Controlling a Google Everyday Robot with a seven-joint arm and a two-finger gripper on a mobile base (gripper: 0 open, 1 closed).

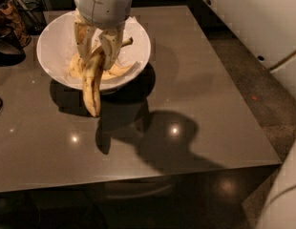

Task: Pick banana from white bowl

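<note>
The white bowl [57,46] sits at the far left of the dark table, lined with crumpled white paper. My gripper [97,46] hangs over the bowl and is shut on the banana [92,85]. The banana is yellow with brown specks and hangs almost straight down from the fingers, its lower tip past the bowl's front rim and above the table. Other yellow bananas [114,71] still lie inside the bowl behind it.
The glossy dark table [186,104] stretches to the right and front, with its edges near. A dark round vessel [7,46] and cluttered items stand at the far left. A white robot body part [281,194] shows at the lower right.
</note>
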